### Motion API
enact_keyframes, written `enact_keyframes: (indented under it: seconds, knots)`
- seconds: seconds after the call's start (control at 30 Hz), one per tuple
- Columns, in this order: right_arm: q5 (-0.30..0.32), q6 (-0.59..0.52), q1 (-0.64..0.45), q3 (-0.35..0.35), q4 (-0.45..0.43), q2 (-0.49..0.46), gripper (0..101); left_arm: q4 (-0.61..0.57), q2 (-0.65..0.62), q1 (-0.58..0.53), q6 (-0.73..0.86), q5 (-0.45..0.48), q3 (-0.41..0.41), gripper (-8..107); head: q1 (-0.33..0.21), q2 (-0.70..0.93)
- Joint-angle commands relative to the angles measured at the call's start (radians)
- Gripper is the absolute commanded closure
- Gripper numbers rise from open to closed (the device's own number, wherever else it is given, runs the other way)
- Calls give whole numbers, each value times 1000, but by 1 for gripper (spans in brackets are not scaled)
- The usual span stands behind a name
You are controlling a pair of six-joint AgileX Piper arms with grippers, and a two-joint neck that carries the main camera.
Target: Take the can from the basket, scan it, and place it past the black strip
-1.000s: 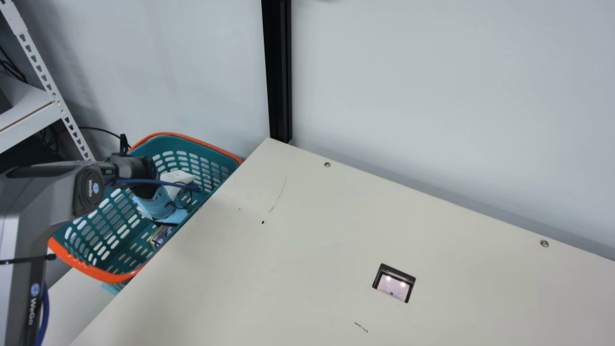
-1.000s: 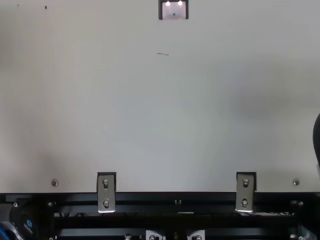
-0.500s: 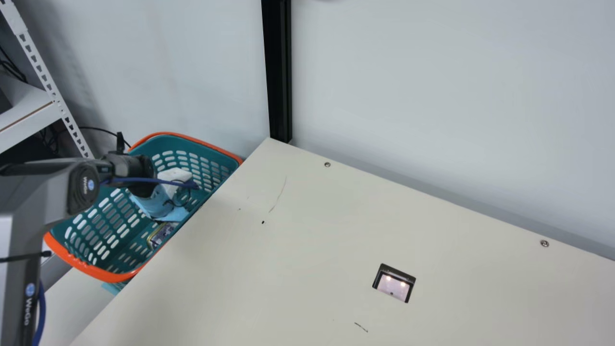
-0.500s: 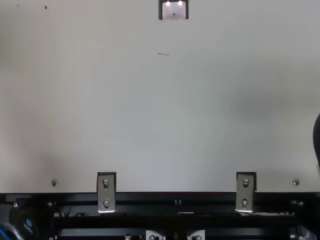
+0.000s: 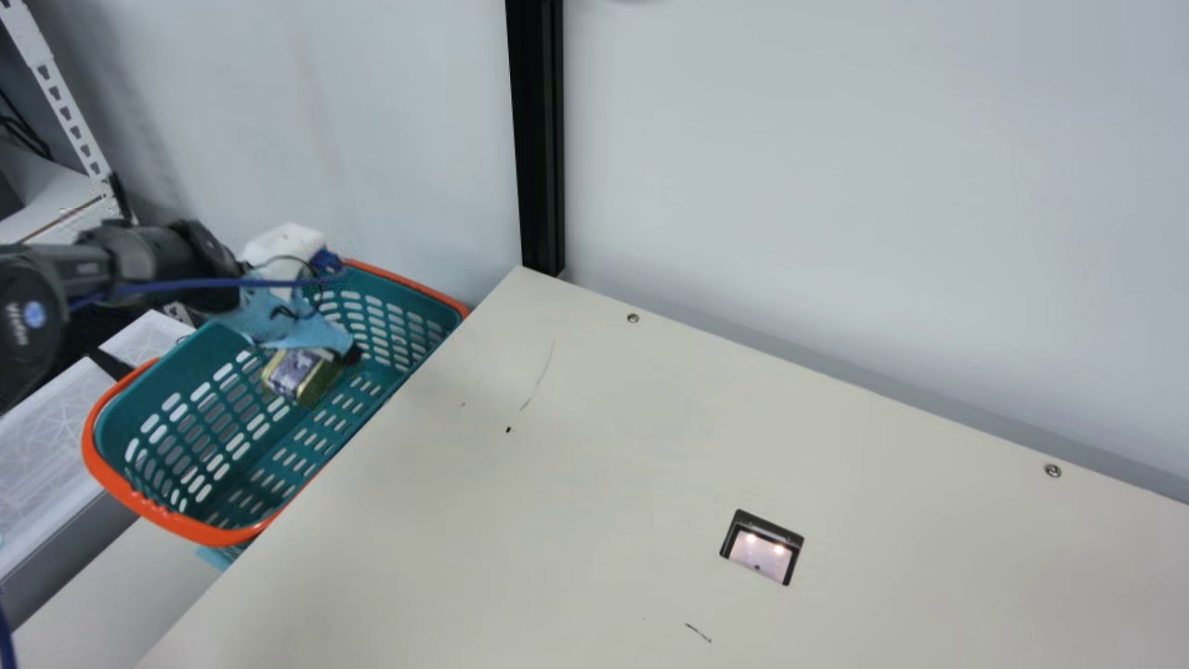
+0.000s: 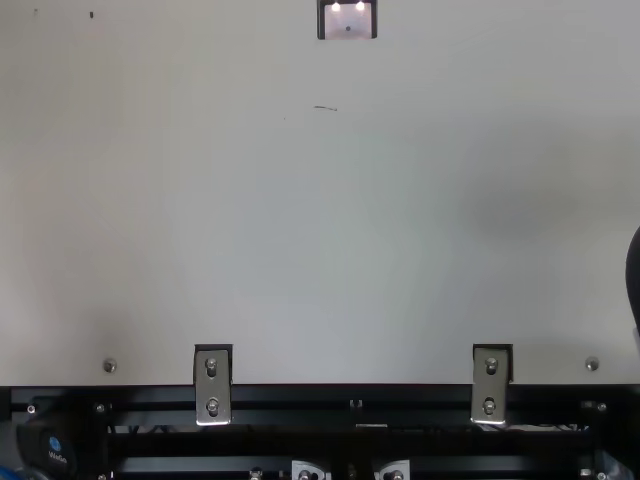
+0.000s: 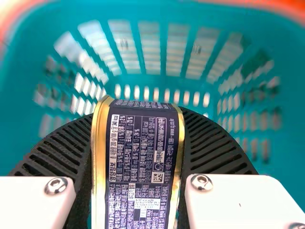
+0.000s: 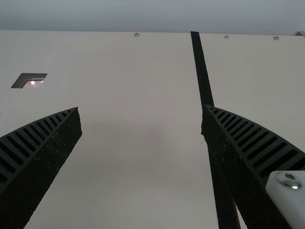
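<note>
Over the basket [image 5: 200, 531] in the main view, my left gripper [image 5: 290, 321], wrapped in light blue, has the dark, gold-rimmed can [image 5: 290, 372]. The left wrist view has the can [image 7: 143, 157] clamped between the ribbed fingers of my left gripper [image 7: 138, 114], its printed label towards the camera and the teal basket wall [image 7: 28, 114] behind. My right gripper [image 8: 141, 112] stands open with nothing between its fingers, above the table; the black strip [image 8: 202, 71] runs behind its one finger. The scanner window [image 5: 762, 550] is lit, set into the table.
A black post [image 5: 537, 139] rises at the table's back corner by the wall. Left of the basket are a white shelf rack [image 5: 70, 102] and a pale box [image 5: 56, 437]. Two metal brackets [image 6: 212, 385] sit on the table's front edge.
My left arm has swung up and back to the left in the main view, and the can has risen with its gripper from low in the basket. The basket stays in place.
</note>
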Motion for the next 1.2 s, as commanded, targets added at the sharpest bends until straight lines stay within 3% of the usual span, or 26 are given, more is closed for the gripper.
enact_keyframes:
  seconds: [0.0,0.2,0.43,0.77,1.17]
  knots:
    - [0,0,0,0,0,0,0,-56,-139,5,28,-1,27,89,-43,19]
    - [0,0,0,0,0,0,0,-106,-302,13,19,7,60,89,-43,19]
    - [0,0,0,0,0,0,0,-64,-449,10,-107,64,77,89,-43,19]
    - [0,0,0,0,0,0,0,62,-627,-17,-441,323,96,89,-43,19]
    - [0,0,0,0,0,0,0,15,-801,-120,-719,661,113,89,-43,19]
